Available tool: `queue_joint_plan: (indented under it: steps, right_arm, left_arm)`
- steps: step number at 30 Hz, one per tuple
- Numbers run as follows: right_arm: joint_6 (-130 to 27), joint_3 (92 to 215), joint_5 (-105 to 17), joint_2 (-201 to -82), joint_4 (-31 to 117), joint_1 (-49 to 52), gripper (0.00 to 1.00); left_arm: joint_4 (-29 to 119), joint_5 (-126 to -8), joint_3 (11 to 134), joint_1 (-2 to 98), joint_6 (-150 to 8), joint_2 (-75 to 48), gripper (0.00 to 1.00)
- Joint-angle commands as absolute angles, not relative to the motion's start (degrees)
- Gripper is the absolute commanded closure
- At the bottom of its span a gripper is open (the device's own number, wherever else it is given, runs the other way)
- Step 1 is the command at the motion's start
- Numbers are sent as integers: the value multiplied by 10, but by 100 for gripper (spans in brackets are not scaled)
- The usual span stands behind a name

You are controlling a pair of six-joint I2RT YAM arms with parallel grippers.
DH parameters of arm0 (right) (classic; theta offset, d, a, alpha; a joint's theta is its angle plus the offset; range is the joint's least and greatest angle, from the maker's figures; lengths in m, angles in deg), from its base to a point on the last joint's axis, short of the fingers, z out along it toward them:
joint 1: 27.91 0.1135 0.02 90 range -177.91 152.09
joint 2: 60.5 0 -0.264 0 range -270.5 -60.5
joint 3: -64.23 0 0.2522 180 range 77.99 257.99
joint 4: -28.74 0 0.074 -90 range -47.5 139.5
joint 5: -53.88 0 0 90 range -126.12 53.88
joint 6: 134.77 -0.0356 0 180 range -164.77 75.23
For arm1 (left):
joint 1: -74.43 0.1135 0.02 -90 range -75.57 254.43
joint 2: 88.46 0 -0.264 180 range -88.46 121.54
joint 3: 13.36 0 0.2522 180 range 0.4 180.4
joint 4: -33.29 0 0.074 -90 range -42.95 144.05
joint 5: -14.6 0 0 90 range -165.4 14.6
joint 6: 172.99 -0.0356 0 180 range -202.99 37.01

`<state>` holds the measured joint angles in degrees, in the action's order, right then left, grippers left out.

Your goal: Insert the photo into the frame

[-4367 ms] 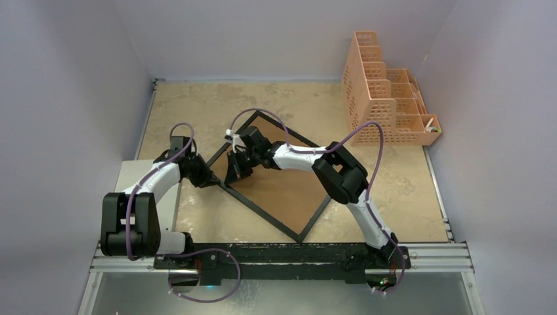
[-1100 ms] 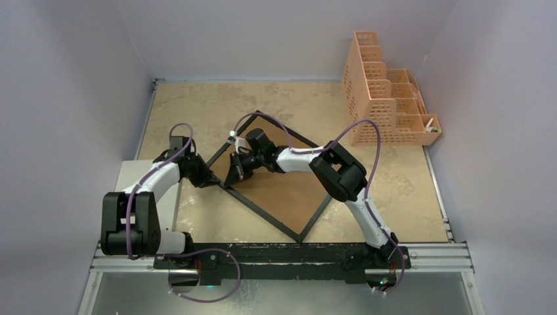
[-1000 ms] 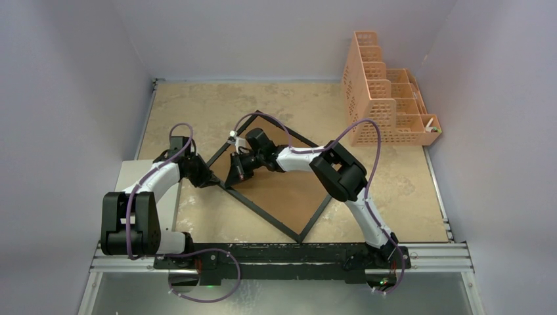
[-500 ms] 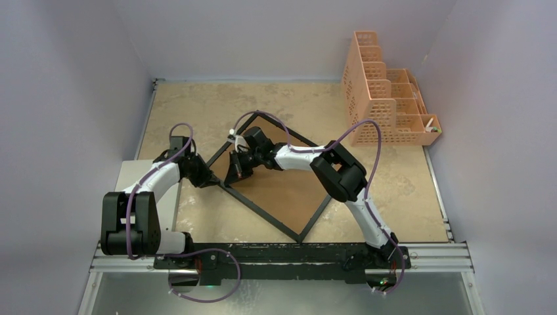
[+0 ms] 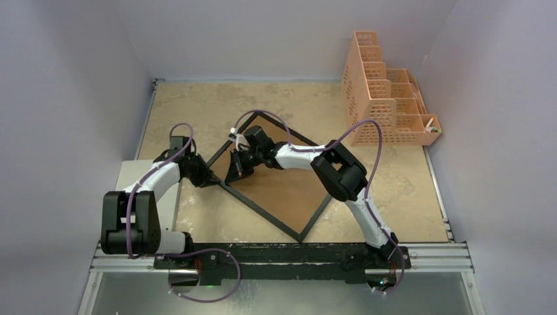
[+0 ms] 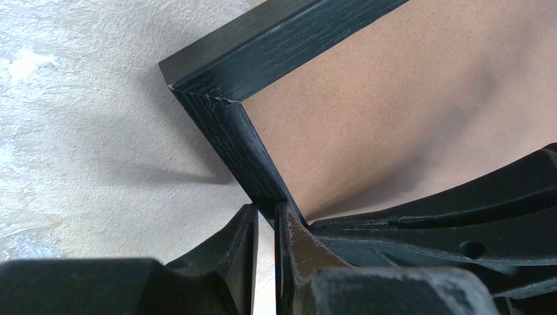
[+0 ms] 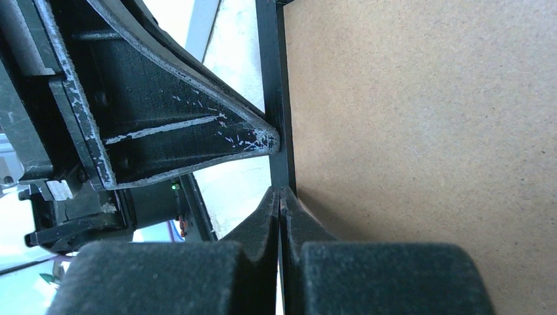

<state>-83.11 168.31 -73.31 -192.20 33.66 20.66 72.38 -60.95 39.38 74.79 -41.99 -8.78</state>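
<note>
The frame [image 5: 263, 213] lies back-up and turned like a diamond on the table, its brown backing board [image 5: 289, 187] facing up. The photo is hidden. My left gripper [image 5: 213, 180] is at the frame's left corner, nearly shut, one fingertip on the black bar [image 6: 263, 52], the other off its outer side. My right gripper [image 5: 232, 177] is shut with nothing between its fingers. Its tips [image 7: 280, 191] rest against the same black bar [image 7: 272, 65] beside the board [image 7: 427, 131]. A left gripper finger [image 7: 184, 138] touches the bar just ahead of them.
A peach mesh organizer [image 5: 384, 98] stands at the back right, well away from the frame. Purple cables loop over both arms. Walls close in the table on the left, back and right.
The right wrist has shifted very slightly along the frame's left bar. The left arm and the frame have stayed where they were.
</note>
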Motion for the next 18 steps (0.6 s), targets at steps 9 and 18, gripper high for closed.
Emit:
queue_joint_plan:
  steps: [9,18]
  right_arm:
    - [-761,1675,-596,-1969,461,191,100]
    - [-751,1670,-570,-1980,474,182,100]
  left_arm:
    - [745,-674,366,742,-432,-44,95]
    - [749,-679,368,741,-431,-43,96]
